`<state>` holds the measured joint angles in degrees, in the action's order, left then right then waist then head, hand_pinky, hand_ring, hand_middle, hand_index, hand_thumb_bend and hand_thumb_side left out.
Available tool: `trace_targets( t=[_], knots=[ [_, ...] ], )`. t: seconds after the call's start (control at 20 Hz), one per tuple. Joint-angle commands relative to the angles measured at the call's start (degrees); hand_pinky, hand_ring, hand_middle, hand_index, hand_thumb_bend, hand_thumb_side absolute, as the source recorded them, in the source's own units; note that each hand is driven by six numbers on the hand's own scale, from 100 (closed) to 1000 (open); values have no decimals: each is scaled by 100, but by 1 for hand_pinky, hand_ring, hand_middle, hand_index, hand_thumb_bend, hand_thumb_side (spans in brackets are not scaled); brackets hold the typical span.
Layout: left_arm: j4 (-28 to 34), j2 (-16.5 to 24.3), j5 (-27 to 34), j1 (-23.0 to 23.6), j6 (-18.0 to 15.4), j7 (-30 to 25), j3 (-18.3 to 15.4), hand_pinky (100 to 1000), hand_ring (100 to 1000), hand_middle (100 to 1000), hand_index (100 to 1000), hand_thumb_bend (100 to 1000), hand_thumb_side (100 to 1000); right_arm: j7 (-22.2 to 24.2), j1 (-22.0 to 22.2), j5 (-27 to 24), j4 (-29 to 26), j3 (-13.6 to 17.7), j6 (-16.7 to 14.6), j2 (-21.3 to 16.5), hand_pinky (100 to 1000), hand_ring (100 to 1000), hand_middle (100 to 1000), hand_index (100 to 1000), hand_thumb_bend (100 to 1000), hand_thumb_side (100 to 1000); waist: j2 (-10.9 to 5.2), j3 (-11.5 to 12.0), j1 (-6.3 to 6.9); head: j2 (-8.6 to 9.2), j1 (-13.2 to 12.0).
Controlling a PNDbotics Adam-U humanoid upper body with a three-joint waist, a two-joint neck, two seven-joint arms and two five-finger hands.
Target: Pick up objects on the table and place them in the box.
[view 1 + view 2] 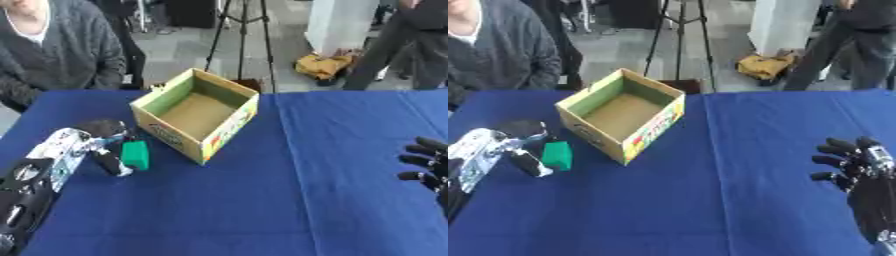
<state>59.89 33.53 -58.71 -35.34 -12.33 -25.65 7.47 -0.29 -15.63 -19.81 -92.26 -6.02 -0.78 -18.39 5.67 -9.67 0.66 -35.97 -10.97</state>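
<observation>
A green block (136, 155) is pinched between the thumb and fingers of the left hand (98, 142), just left of the open cardboard box (227, 131) on the blue tablecloth (297, 200). The right hand (429, 165) is seen at the right edge, fingers loosely spread, nothing held.

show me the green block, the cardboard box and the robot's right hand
green block (136, 154), left eye view, on its front face.
cardboard box (231, 126), left eye view, on its printed outer side wall.
right hand (857, 163), right eye view, on the palm behind the fingers.
</observation>
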Motion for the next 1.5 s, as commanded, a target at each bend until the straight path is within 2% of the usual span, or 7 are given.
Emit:
trace_targets(
  t=[0.05, 0.5, 1.1, 1.15, 1.25, 1.3, 1.5],
  knots=[
    [251, 166, 220, -146, 24, 24, -128, 547, 494, 490, 603, 117, 368, 1, -79, 3, -98, 46, -21, -72, 571, 731, 697, 804, 100, 1000, -62, -3, 5, 19, 12],
    [895, 302, 710, -936, 414, 306, -406, 557, 492, 494, 617, 116, 387, 27, -81, 15, -83, 11, -8, -91, 571, 731, 697, 804, 100, 1000, -78, -75, 62, 9, -41],
    [-793, -465, 29, -1482, 1185, 1294, -523, 567, 516, 523, 652, 200, 437, 136, -275, 46, -99, -103, 31, -132, 570, 731, 697, 804, 100, 1000, 145, -556, 241, 239, -314],
    [-865, -505, -14, -1500, 1238, 1377, -523, 569, 520, 529, 657, 173, 442, 141, -287, 49, -101, -107, 34, -134, 570, 731, 697, 804, 100, 1000, 161, -578, 253, 251, -327],
    [-955, -570, -98, -1523, 1300, 1492, -501, 574, 532, 546, 671, 229, 468, 147, -305, 53, -103, -113, 38, -135, 570, 731, 697, 804, 100, 1000, 188, -609, 273, 271, -344],
    [-992, -602, -129, -1526, 1305, 1505, -483, 581, 541, 557, 678, 371, 528, 151, -310, 55, -103, -117, 41, -135, 570, 731, 697, 804, 100, 1000, 197, -618, 283, 281, -353],
    [-1138, -658, -244, -1504, 1135, 969, -359, 629, 605, 627, 717, 661, 678, 178, -321, 69, -98, -141, 50, -154, 570, 731, 697, 804, 100, 1000, 197, -641, 310, 292, -361]
  ],
)
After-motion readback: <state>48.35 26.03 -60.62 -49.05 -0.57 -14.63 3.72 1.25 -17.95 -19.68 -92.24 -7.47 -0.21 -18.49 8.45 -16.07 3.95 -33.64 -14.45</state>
